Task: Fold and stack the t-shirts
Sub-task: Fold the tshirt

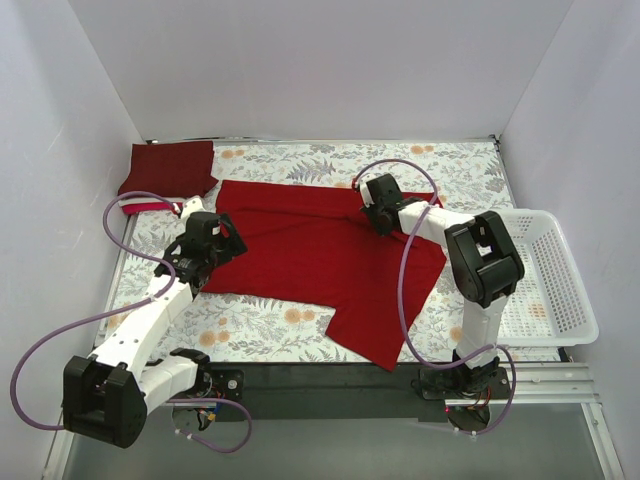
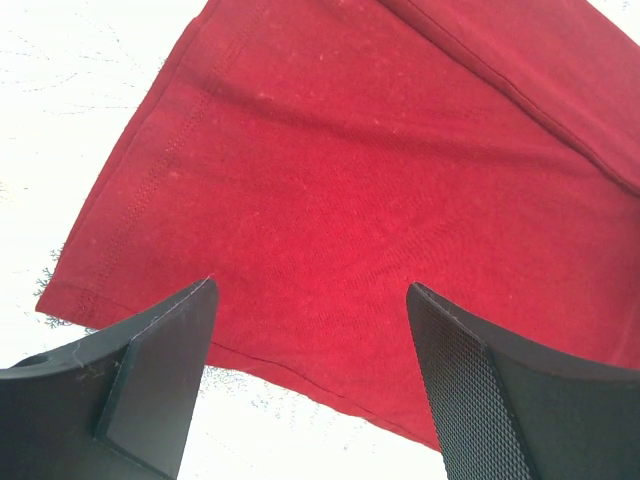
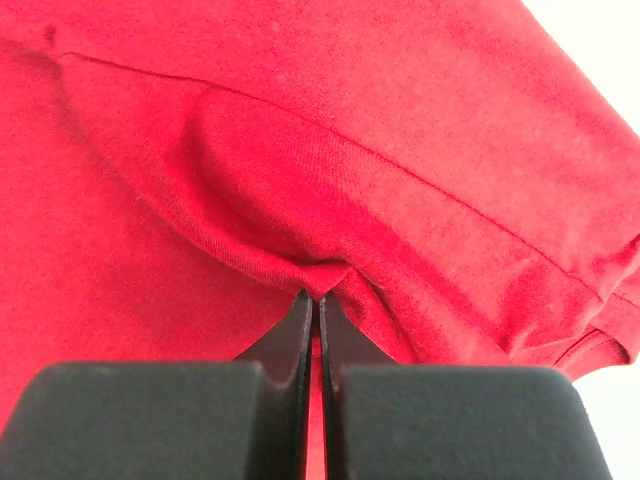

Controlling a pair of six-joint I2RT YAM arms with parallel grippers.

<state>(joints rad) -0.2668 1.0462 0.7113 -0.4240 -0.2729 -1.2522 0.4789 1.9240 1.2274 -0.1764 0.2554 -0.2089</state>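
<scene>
Bright red t-shirt (image 1: 310, 262) lies spread flat on the floral counter (image 1: 250, 338). Long axis runs roughly L-R across the top view, slanting far-left to near-right, w/ one corner reaching the counter's near edge.

R end effector (image 3: 318, 300) is closed tight on a small pinch of the red cloth. Its wrist view shows fabric bunched into a ridge right at the tips, w/ a seam running just above. In the top view that grip sits on the shirt's far-right part.

L end effector (image 2: 310, 290) has its fingers wide apart w/ nothing in them. It hovers over the shirt's left side, a hemmed corner lying below and ahead of the gap. No contact w/ the cloth.

So the shirt's bulk lies between the two arms: R has its side, and L is the nearer arm for the left hem. Judgement: next move prob needs L to drop onto that hem so both ends lift together.

Dark maroon t-shirt (image 1: 170, 165) sits folded at the far-left corner, just beside the red one. White basket (image 1: 555, 300) is at the right.
</scene>
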